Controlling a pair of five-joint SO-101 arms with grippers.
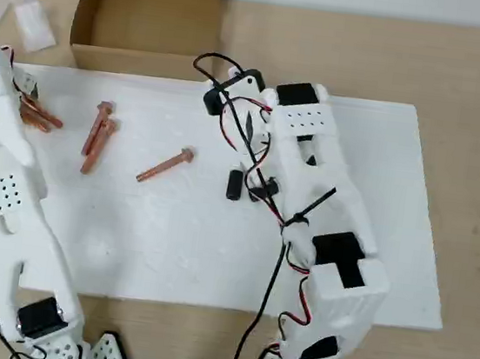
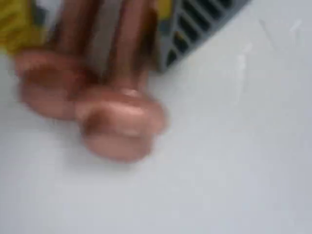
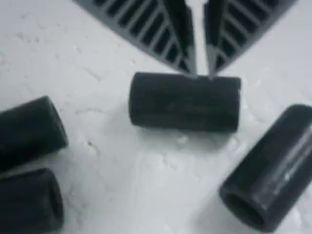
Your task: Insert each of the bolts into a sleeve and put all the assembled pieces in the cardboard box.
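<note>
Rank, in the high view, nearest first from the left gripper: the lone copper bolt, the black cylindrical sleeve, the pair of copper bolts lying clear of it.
1. Pair of copper bolts, just right of the left gripper.
2. Lone copper bolt, farther right.
3. Black cylindrical sleeve, farthest right.

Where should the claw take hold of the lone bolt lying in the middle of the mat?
Take the lone bolt by the shank near its head, probably from above, squeezing across it. It lies flat and diagonal on the mat, apart from the other bolts, so both sides are free and the tip stays clear for a sleeve.
</note>
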